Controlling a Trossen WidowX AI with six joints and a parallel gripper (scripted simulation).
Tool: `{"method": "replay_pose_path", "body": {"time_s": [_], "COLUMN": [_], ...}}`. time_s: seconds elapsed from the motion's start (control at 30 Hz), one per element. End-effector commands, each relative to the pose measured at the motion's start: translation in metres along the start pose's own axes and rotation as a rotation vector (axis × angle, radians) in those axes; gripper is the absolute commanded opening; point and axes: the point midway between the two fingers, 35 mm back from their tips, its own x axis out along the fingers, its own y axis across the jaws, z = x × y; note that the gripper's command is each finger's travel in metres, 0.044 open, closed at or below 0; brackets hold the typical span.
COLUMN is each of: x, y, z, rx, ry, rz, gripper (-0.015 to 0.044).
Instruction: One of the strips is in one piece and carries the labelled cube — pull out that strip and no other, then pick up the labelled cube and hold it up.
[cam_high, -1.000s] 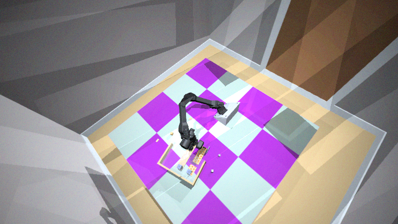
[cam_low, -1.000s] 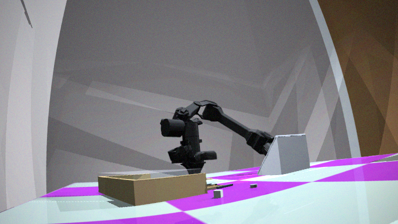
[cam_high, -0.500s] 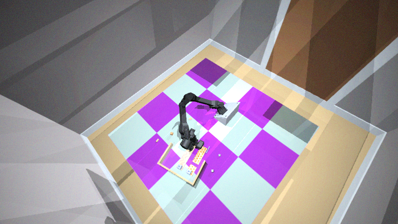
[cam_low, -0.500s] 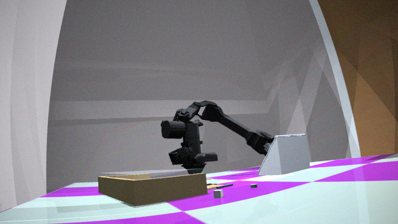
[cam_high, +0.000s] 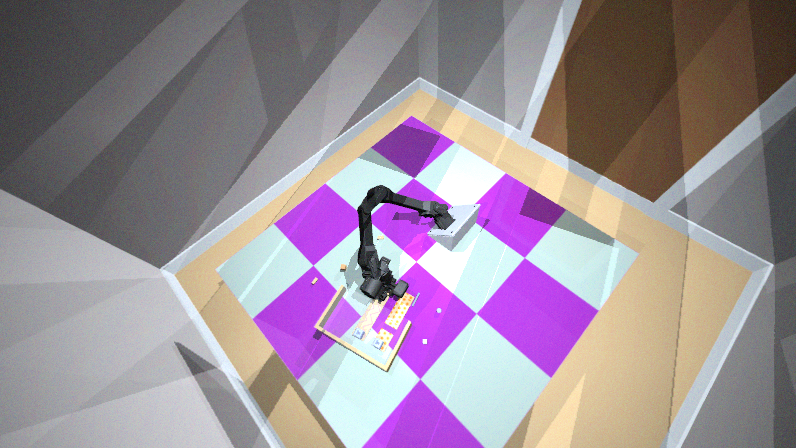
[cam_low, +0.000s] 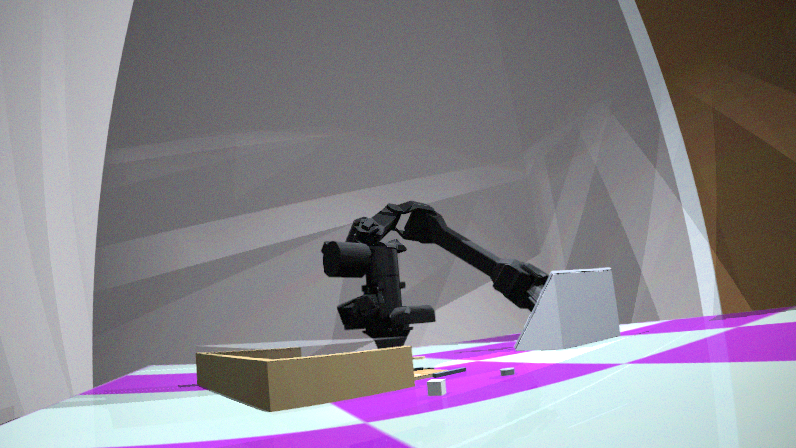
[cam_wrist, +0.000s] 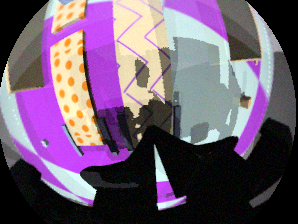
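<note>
1. The gripper hangs pointing straight down, low behind the near side wall of the tan open-fronted tray, its tip dipping below the rim line in the exterior view.
2. Its jaws are pressed together with nothing between them.
3. In the top view the gripper sits over the near end of the zigzag strip, at the tray's open side.
4. The wrist view shows the zigzag strip running unbroken away from the closed fingertips; whether the tips touch it, I cannot tell.
5. Beside it lies the orange-dotted strip, in two pieces with a gap between, the farther piece deeper in the tray.
6. A labelled cube rests at the far end of the zigzag strip, inside the tray near its back wall.
7. A second blue-marked cube sits just beside it, by the dotted strip's far piece.
8. A small grey cube lies on the checkered floor, outside the tray.
</note>
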Motion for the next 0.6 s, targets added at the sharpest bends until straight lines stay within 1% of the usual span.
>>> {"method": "replay_pose_path", "body": {"time_s": [0.0, 0.57], "x": [0.0013, 0.003], "y": [-0.0006, -0.0006], "z": [-0.0004, -0.0004], "rx": [-0.005, -0.005], "ry": [0.001, 0.001], "rz": [-0.006, -0.006], "gripper": [0.0, 0.0]}}
